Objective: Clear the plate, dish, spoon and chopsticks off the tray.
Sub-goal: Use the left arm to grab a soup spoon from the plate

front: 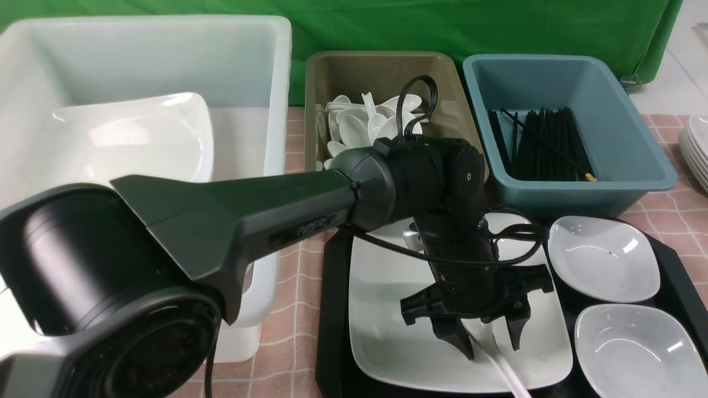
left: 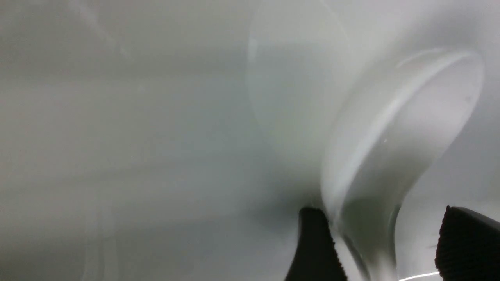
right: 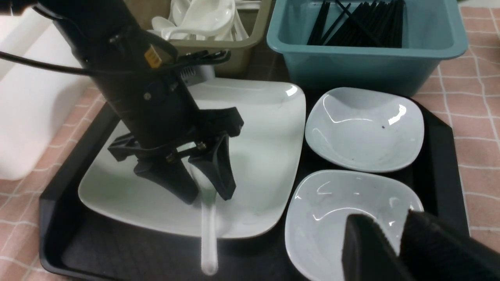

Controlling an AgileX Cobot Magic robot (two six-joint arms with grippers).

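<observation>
On the black tray (front: pixel 332 309) the large white plate (front: pixel 387 331) carries the white spoon (right: pixel 209 234), whose handle sticks out past the plate's near edge. My left gripper (front: pixel 489 342) is open with its tips down on either side of the spoon, just where the bowl (left: pixel 390 136) meets the handle. Two small white dishes (front: pixel 603 257) (front: pixel 636 348) sit on the tray's right side. My right gripper (right: pixel 390 222) is held up in the air, jaws narrowly open and empty. Black chopsticks (front: pixel 545 143) lie in the blue bin; none shows on the tray.
A big white tub (front: pixel 260 66) at the left holds another large plate (front: pixel 138 138). Behind the tray stand a tan bin (front: pixel 381 72) of white spoons and the blue bin (front: pixel 625 121). A stack of white plates (front: pixel 698 149) shows at the right edge.
</observation>
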